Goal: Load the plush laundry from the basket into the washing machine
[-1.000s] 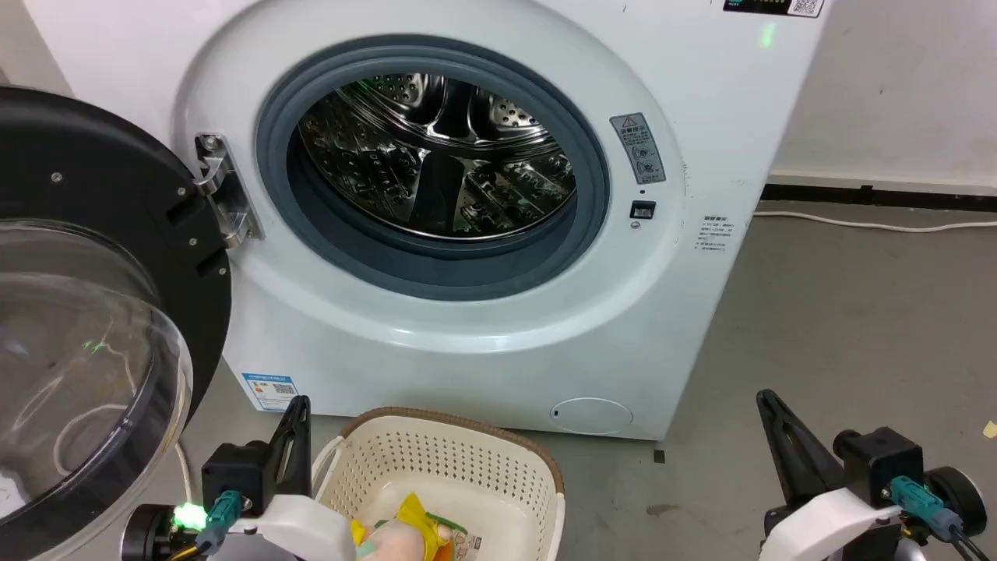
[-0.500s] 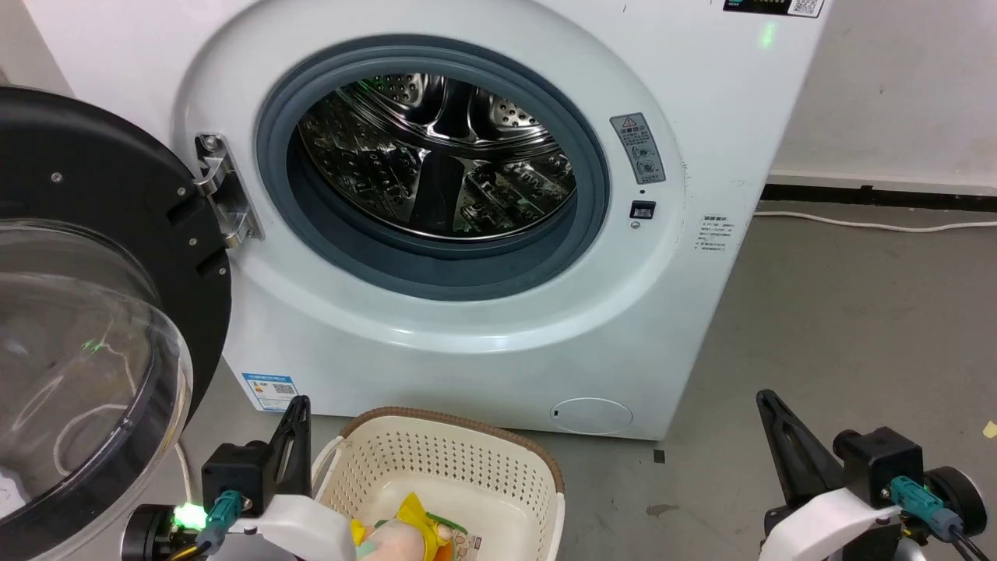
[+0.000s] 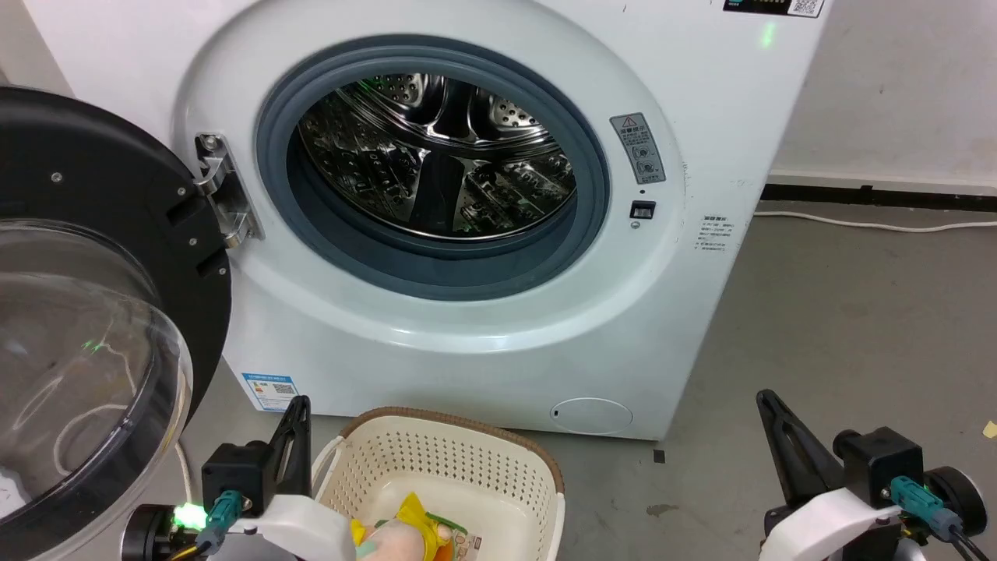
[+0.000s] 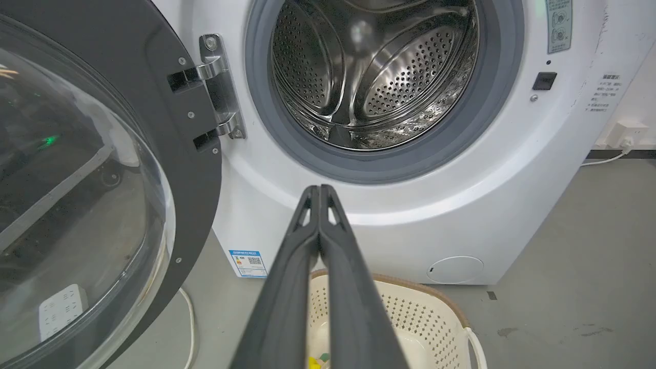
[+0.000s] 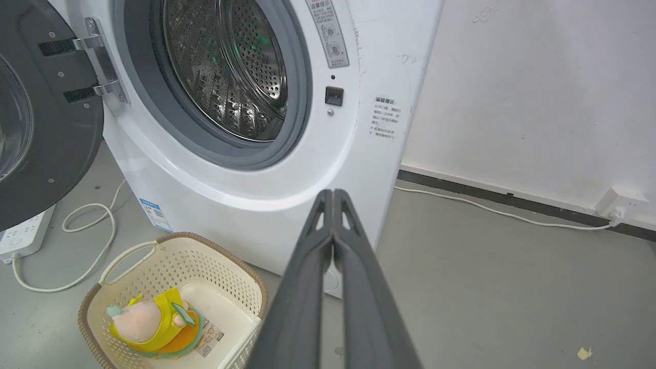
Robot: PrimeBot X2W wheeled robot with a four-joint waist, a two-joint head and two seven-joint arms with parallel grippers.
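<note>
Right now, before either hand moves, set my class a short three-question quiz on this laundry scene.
1. True or false: the washer has its door open.
2. Where is the toy? A: in the drum. B: in the basket. C: on the floor.
3. Fill in: the left hand and right hand are both ____ (open or shut).
Key: 1 true; 2 B; 3 shut.

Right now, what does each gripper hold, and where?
Nothing: left gripper and right gripper are shut empty; the plush laundry lies in the basket.
</note>
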